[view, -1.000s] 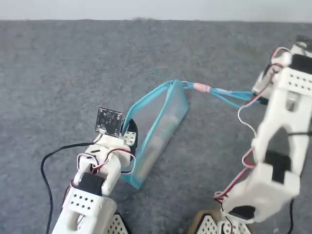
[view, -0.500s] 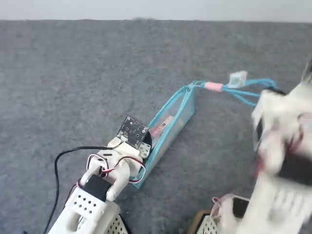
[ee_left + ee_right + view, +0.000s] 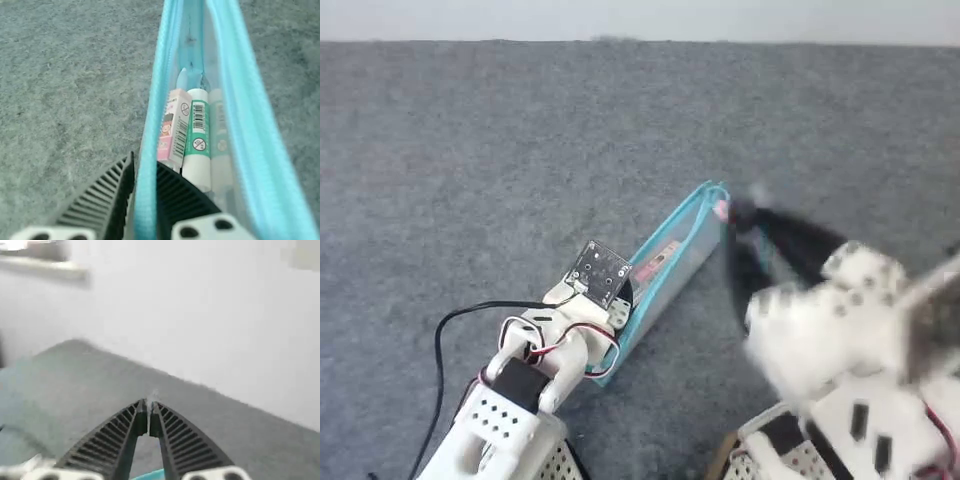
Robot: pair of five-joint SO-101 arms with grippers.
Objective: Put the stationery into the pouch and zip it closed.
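Note:
The clear pouch (image 3: 682, 262) with turquoise trim lies slantwise on the grey mat, narrow and flat. Inside it are stationery items (image 3: 196, 142): a pink-labelled stick, a green-and-white tube and a pale one, also visible through the wall as a pink stick (image 3: 656, 259). My left gripper (image 3: 621, 308) is at the pouch's near end, shut on its turquoise edge (image 3: 145, 164). My right gripper (image 3: 733, 226), blurred, is high above the pouch's far end. Its jaws (image 3: 148, 409) are shut, with a sliver of turquoise cord (image 3: 150, 473) between them.
Grey carpet-like mat (image 3: 470, 150) covers the table up to a pale wall at the back. A black cable (image 3: 440, 335) loops left of the left arm. Both arm bases stand at the front edge, the right one on a wooden block (image 3: 729, 456).
The right arm swung up from the far right to high above the pouch's far end, and the turquoise cord no longer stretches out. The pouch narrowed and flattened. The left arm shifted slightly right.

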